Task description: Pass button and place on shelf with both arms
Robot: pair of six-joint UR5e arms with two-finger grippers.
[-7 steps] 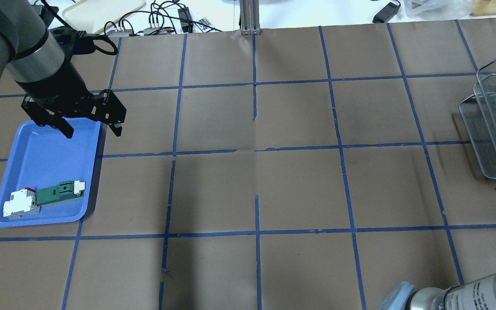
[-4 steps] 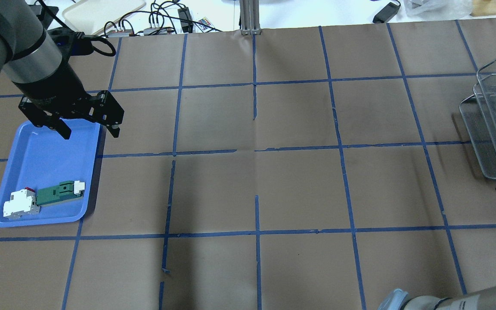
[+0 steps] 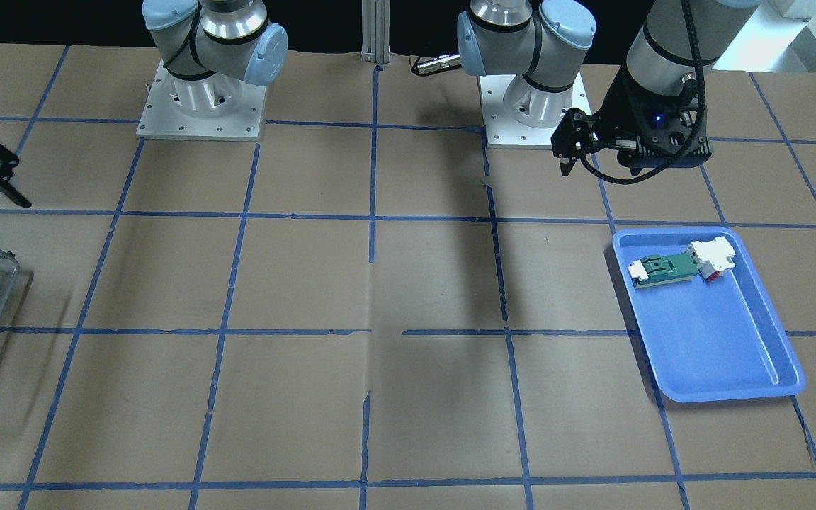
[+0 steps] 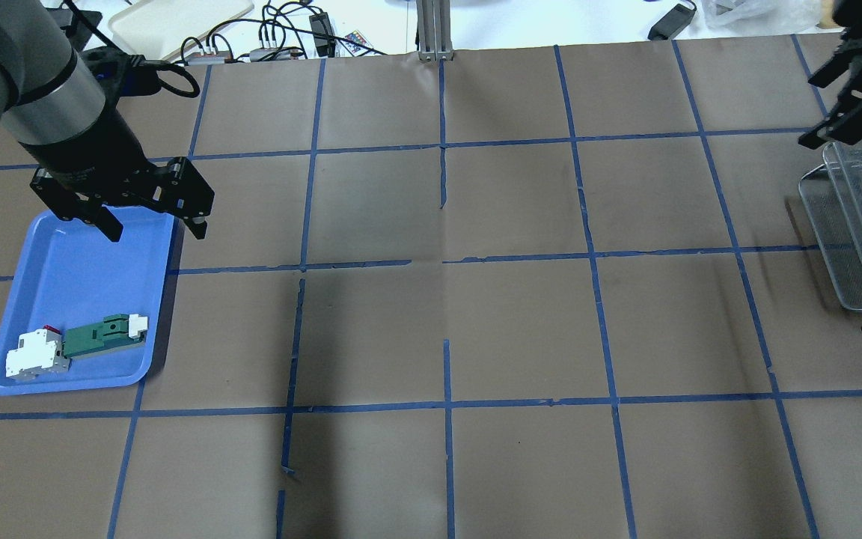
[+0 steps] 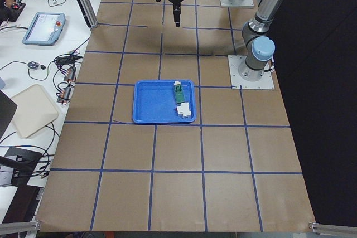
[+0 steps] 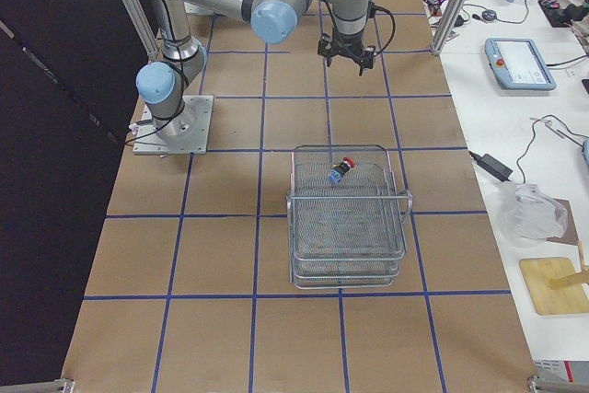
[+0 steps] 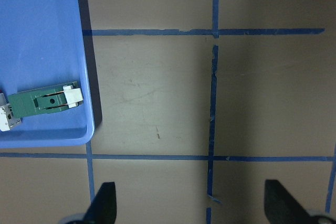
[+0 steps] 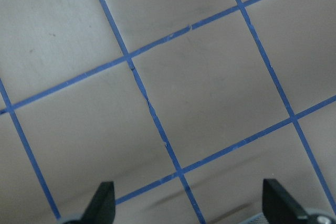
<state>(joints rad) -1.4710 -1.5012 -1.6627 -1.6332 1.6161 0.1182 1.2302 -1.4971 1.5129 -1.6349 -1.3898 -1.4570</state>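
**Right gripper now in view beside shelf; button on top tier**

Moved: the right gripper. A second ago only that arm's forearm showed at the overhead view's lower right edge. The gripper now hangs at the upper right, near the shelf but apart from it. The left gripper has not moved.

Items:
- Button: lies tilted on the shelf's top tier, red cap up, free of both grippers.
- Right gripper: fingers spread wide, nothing between them, bare table below.
- Left gripper: fingers spread wide, empty, raised over bare table beside the tray.
- Tray: holds a green module with a white block touching its end, both at the near end.

Status (judged): placement looks complete, and the step in hand is the retreat of the right arm.

Handling notes (judged):
- Take the right gripper up and away from the shelf rather than across it, so a finger cannot catch the thin rim and jolt the button.
- Keep its fingers spread until it is well clear.
- The button rests loosely and tilted, so any knock to the shelf could roll it.
- Hold the left gripper high beside the tray so the module stays put.
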